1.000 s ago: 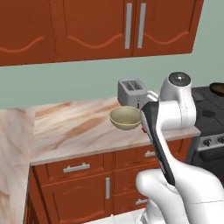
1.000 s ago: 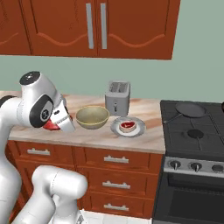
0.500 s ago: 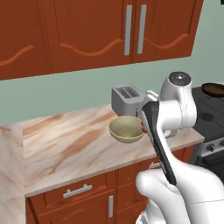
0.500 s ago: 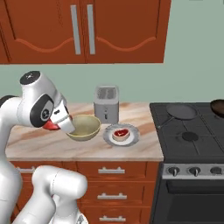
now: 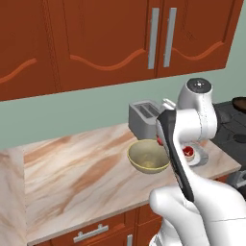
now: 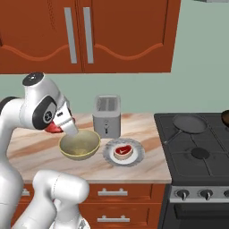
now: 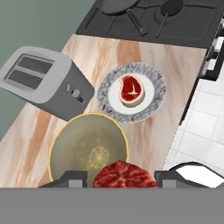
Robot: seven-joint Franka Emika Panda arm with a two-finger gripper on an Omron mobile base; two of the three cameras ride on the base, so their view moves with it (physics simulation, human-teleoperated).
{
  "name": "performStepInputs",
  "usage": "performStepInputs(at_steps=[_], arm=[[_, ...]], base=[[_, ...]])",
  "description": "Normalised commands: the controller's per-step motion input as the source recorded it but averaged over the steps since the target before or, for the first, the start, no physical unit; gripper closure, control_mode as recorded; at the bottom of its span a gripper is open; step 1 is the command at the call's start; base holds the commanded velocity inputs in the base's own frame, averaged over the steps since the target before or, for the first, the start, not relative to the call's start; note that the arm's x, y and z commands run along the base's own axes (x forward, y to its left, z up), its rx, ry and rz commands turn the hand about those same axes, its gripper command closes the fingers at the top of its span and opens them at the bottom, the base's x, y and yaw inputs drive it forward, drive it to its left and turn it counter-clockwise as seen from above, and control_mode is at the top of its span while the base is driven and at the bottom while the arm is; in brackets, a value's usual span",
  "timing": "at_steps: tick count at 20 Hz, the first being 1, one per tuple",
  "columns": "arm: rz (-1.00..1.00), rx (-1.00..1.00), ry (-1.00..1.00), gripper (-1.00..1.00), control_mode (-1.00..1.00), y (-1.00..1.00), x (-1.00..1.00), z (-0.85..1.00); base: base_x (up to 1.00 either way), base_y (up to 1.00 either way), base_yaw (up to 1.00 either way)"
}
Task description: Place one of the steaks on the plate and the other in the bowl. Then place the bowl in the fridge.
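Note:
My gripper (image 7: 121, 178) is shut on one steak (image 7: 122, 176), a red cut that shows between the dark fingertips (image 7: 72, 177). It hangs above the near rim of the olive-yellow bowl (image 7: 89, 148), which holds nothing. In the right base view the held steak (image 6: 54, 128) sits at the hand, up and left of the bowl (image 6: 79, 144). The other steak (image 7: 132, 89) lies in the middle of the grey-rimmed plate (image 7: 154, 92), just beside the bowl. Bowl (image 5: 149, 156) and plate (image 5: 200, 156) also appear partly behind my arm. The fridge is out of view.
A steel toaster (image 6: 107, 115) stands behind the bowl against the wall. To the right is a black stove (image 6: 197, 152) with a dark frying pan (image 6: 189, 123). Red-brown cabinets (image 5: 110, 38) hang overhead. The counter's front edge (image 7: 175, 131) drops to a white tiled floor.
The base has driven, so the whole scene shifted: counter, bowl and plate now sit closer and lower. The arm keeps its pose with the steak still held.

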Motion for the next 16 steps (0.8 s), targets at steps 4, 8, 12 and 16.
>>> performStepInputs(at_steps=[4, 8, 12, 16], arm=[[0.01, 0.13, 0.0, 1.0, -1.0, 0.0, 0.13, -0.09], [0.01, 0.18, 0.02, 1.0, -1.0, 0.0, 0.13, -0.49], [0.0, 0.15, 0.06, 1.0, -1.0, 0.0, 0.35, -0.6], [0.0, 0.1, 0.01, 1.0, -1.0, 0.0, 0.44, -0.61]], base=[[0.0, 0.0, 0.0], [0.0, 0.0, 0.0], [0.0, 0.0, 0.0], [0.0, 0.0, 0.0]])
